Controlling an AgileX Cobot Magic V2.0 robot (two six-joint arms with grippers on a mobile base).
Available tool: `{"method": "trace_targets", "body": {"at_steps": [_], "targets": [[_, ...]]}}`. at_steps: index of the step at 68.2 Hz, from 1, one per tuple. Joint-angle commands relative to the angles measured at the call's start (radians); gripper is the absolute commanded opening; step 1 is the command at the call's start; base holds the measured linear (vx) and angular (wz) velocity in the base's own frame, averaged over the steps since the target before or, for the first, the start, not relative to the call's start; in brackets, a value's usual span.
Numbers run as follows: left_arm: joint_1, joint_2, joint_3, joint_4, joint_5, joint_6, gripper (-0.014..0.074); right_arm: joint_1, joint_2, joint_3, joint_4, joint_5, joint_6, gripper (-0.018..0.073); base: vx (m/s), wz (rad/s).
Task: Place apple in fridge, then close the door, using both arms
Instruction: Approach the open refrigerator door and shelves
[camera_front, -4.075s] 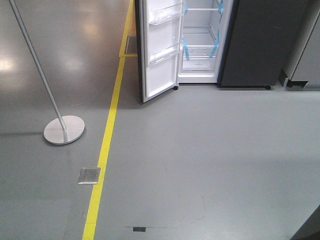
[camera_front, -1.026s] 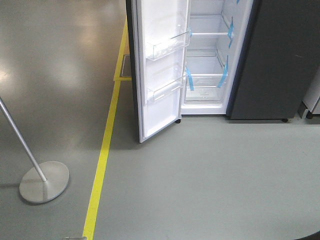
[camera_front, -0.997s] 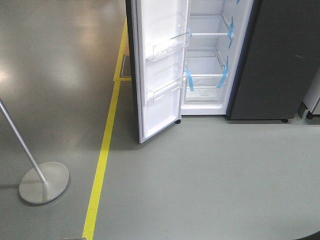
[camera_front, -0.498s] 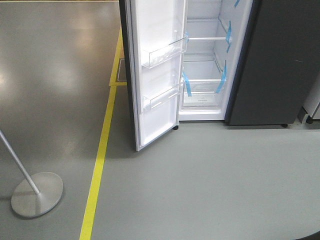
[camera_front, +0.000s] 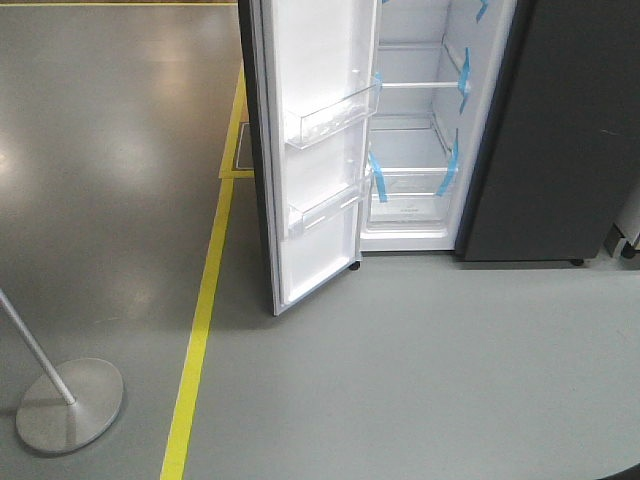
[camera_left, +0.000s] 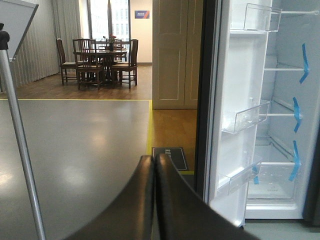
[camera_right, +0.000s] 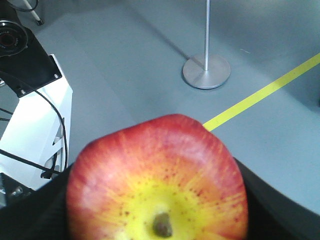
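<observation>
Apple (camera_right: 157, 170) clamped in right hand (camera_right: 160, 220), apparently; pads barely visible. Left hand (camera_left: 154, 200) fingers together, empty. Front view: door (camera_front: 315, 200) open at 12 o'clock, fridge (camera_front: 420, 150) at 1. Placing and closing not yet done.

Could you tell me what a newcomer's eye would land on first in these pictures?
A red-and-yellow apple fills the right wrist view, held close in the right gripper. In the front view, the fridge stands with its door swung wide open, white interior and blue tape showing.

Red-yellow apple (camera_right: 157, 175) — stem end foremost
</observation>
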Motion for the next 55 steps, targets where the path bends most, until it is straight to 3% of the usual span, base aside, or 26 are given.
{"method": "trace_targets", "body": {"at_steps": [1, 55], "targets": [[-0.003, -0.014, 0.029, 0.0, -0.077, -0.009, -0.0006, 0.001, 0.008, -0.026, 0.064, -0.031, -0.011, 0.0134, 0.09, 0.02], [-0.003, -0.014, 0.029, 0.0, -0.077, -0.009, -0.0006, 0.001, 0.008, -0.026, 0.064, -0.031, -0.011, 0.0134, 0.09, 0.01]]}}
